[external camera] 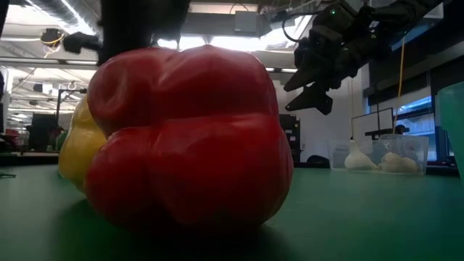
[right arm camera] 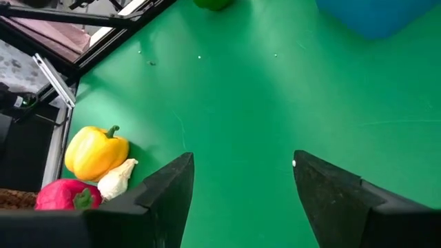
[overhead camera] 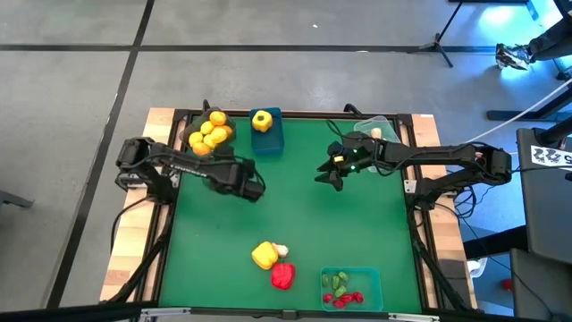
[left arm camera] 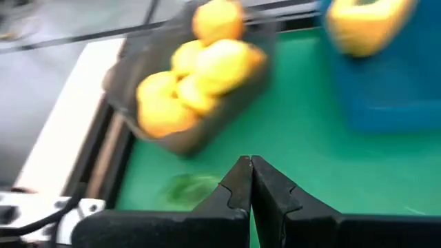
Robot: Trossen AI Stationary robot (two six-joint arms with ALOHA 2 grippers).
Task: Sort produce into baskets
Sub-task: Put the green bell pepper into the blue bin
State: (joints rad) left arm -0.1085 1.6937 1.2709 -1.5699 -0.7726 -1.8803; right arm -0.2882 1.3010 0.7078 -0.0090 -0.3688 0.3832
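Note:
Near the table's front a yellow bell pepper point(overhead camera: 263, 256), a white garlic piece point(overhead camera: 281, 250) and a red bell pepper point(overhead camera: 281, 275) lie on the green mat. They also show in the right wrist view: the yellow pepper point(right arm camera: 96, 151), the garlic point(right arm camera: 117, 178) and the red pepper point(right arm camera: 65, 195). The dark grey bin point(overhead camera: 198, 125) holds several yellow-orange fruits point(left arm camera: 193, 76). The blue bin point(overhead camera: 268, 141) holds a yellow pepper point(overhead camera: 262, 121). My left gripper point(overhead camera: 252, 187) is shut and empty above the mat, near the dark bin. My right gripper point(overhead camera: 327, 173) is open and empty above the mat's middle right point(right arm camera: 241, 186).
A clear bin point(overhead camera: 380, 125) with garlic pieces point(external camera: 377, 159) stands at the far right. A teal bin point(overhead camera: 371, 279) with small green and red bits stands at the near right. The red pepper point(external camera: 188, 138) fills the low view. The mat's middle is bare green.

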